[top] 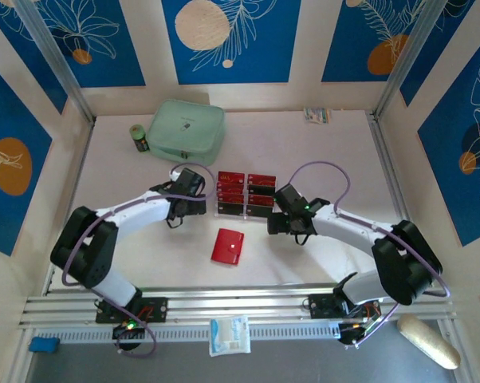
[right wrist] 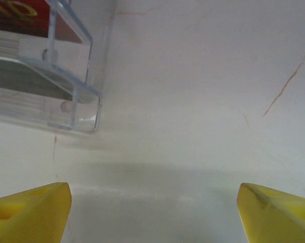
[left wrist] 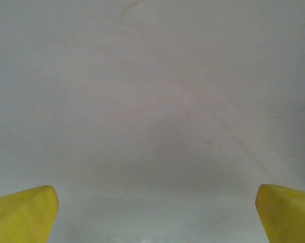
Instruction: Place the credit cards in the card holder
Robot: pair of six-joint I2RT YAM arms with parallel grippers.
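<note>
The credit cards (top: 245,185) stand in a compartment tray (top: 232,214) at the middle of the table (top: 264,136). The card holder (top: 227,246) lies just before the tray, apart from it. Behind and left sits a zip case (top: 186,129), a small can (top: 139,137) just beside its left. A packet (top: 317,115) lies far back right.

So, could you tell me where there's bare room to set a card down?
Widest bare patch: far right, between the clear tray, the packet and the right arm. Also the strip before the red wallet. Crowded: centre, left pincer and right pincer flanking the tray.
</note>
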